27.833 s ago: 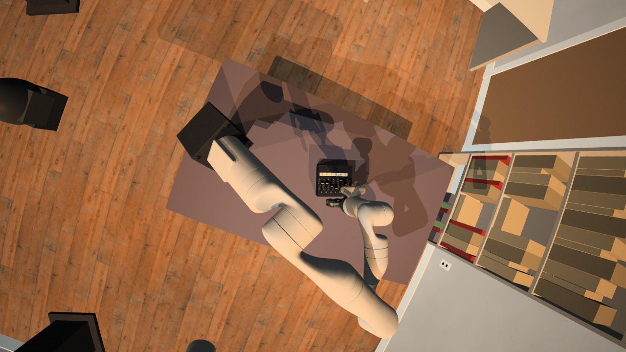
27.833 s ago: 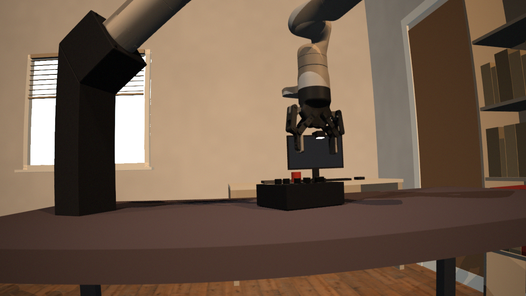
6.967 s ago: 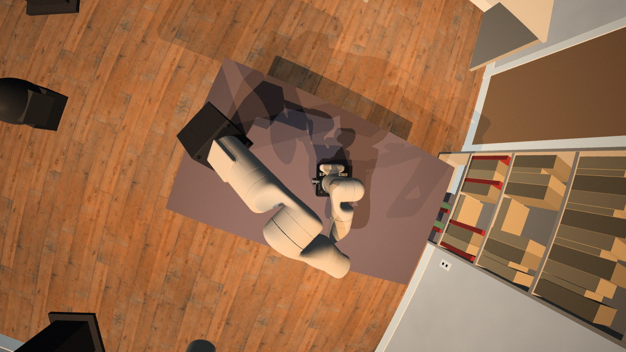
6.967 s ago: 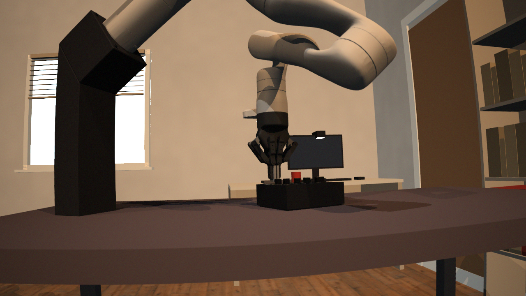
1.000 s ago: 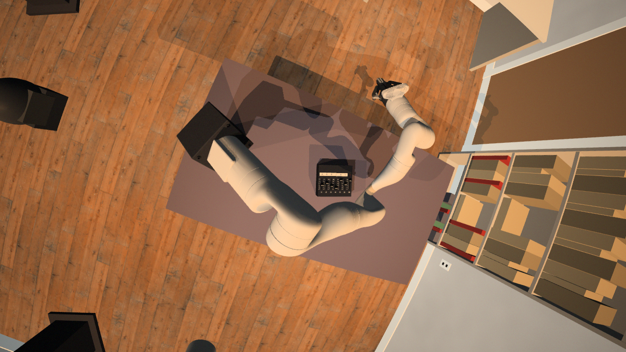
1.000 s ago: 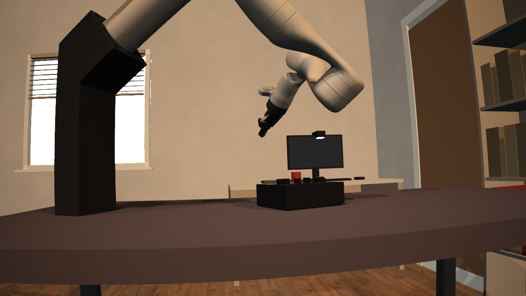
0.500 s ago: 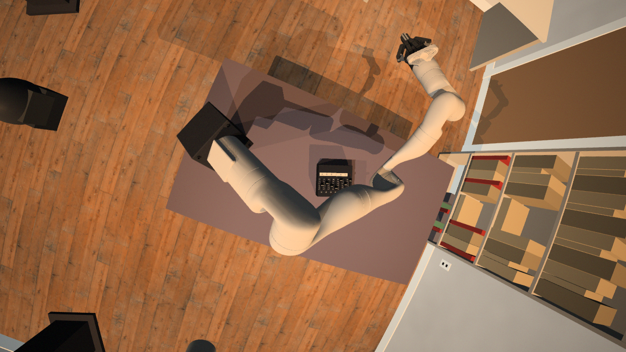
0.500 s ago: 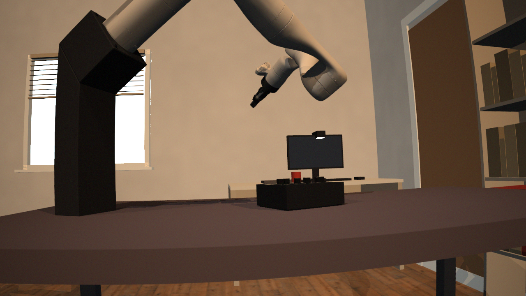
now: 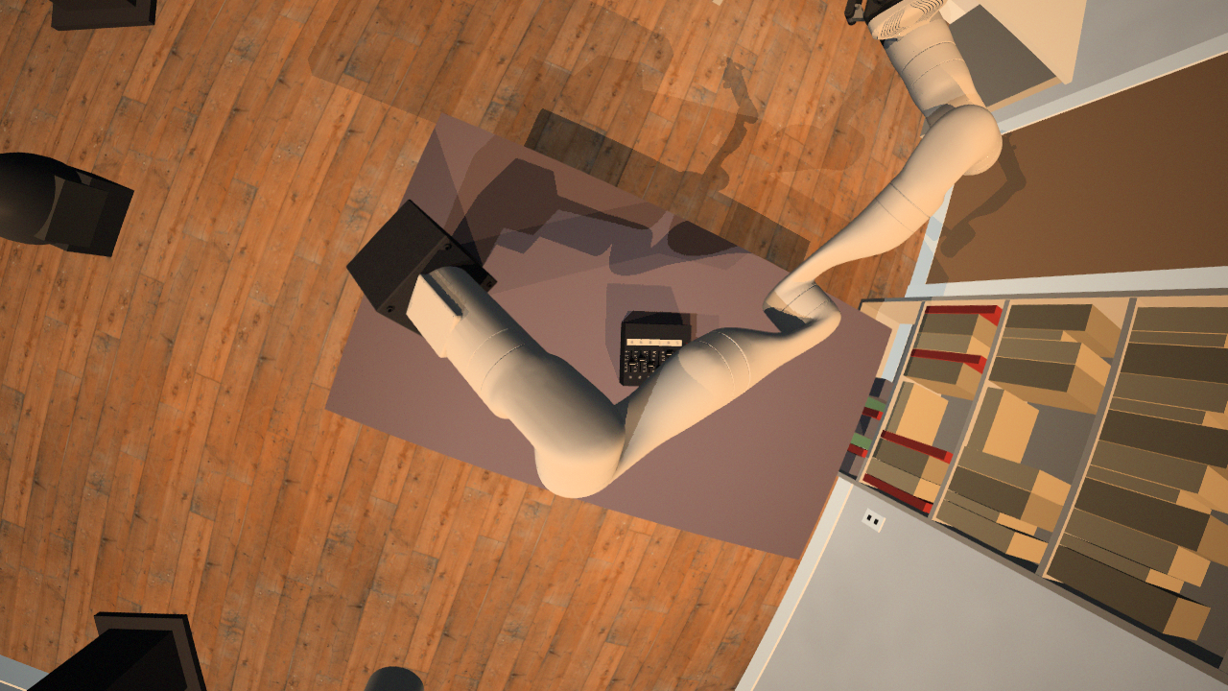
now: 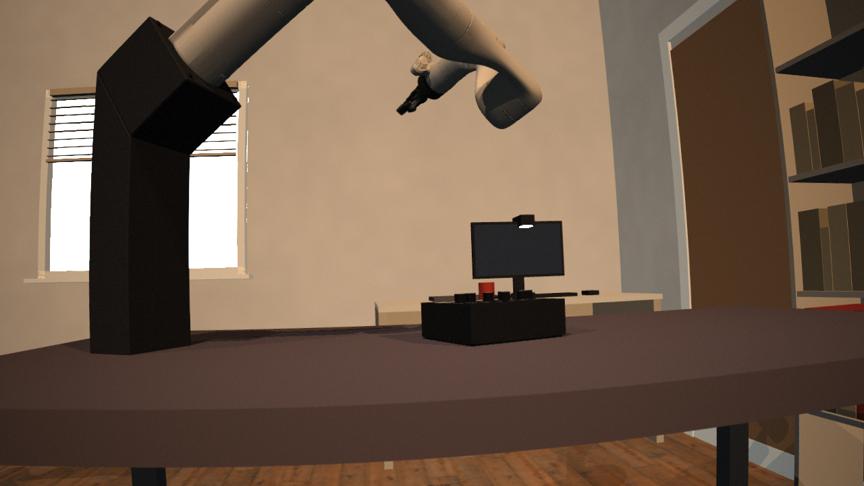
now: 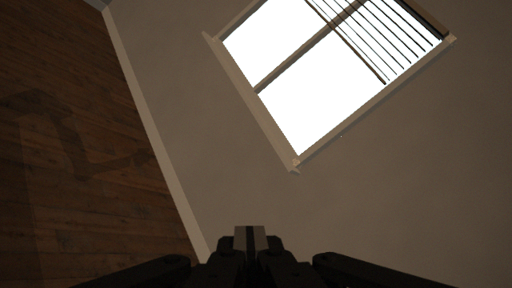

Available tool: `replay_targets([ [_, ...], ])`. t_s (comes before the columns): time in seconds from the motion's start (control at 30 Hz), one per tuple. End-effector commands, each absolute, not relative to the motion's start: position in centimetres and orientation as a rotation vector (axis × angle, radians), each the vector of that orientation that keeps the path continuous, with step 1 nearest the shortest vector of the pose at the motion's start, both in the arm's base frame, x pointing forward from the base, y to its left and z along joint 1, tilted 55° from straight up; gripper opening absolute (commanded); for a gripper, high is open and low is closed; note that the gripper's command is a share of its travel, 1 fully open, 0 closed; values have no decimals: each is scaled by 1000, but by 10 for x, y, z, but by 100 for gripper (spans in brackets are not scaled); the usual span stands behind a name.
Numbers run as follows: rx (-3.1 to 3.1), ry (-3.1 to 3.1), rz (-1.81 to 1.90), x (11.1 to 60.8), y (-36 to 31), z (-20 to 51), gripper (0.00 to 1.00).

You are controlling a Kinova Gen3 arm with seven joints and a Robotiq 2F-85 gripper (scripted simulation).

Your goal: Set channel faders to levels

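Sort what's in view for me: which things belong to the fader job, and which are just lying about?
Part of the job:
- lighting desk
- table
- the arm's tool, shut and empty

Just lying about:
- monitor
- red cylinder
- bookshelf
- window

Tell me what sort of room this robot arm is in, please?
Probably an office or study: a monitor stands on a pale desk, shelves of what look like books or binders line one side, and there is a window with blinds.
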State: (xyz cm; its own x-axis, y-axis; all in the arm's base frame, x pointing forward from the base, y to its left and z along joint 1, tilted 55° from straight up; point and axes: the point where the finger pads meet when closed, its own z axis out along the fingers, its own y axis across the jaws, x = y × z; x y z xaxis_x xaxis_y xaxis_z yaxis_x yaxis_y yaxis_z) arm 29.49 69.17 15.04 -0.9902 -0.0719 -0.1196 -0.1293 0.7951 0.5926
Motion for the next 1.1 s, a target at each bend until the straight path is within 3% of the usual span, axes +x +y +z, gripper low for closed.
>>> replay_targets([
  [0.0, -237, 2893, 981, 261, 719, 160, 0],
  [0.27, -527, 2867, 1090, 165, 777, 211, 0],
  [0.33, -527, 2867, 1090, 162, 779, 212, 0],
  [0.43, -676, 2836, 1148, 110, 801, 242, 0],
  [0.5, -676, 2836, 1148, 108, 802, 243, 0],
  [0.53, -751, 2815, 1178, 79, 812, 259, 0],
  [0.67, -751, 2815, 1178, 79, 812, 259, 0],
  [0.77, -902, 2763, 1241, 20, 827, 294, 0],
  [0.93, -976, 2732, 1273, -10, 832, 313, 0],
  [0.97, -1050, 2698, 1306, -41, 836, 332, 0],
  [1.03, -1050, 2698, 1306, -41, 836, 332, 0],
  [1.07, -1123, 2660, 1340, -72, 837, 353, 0],
])
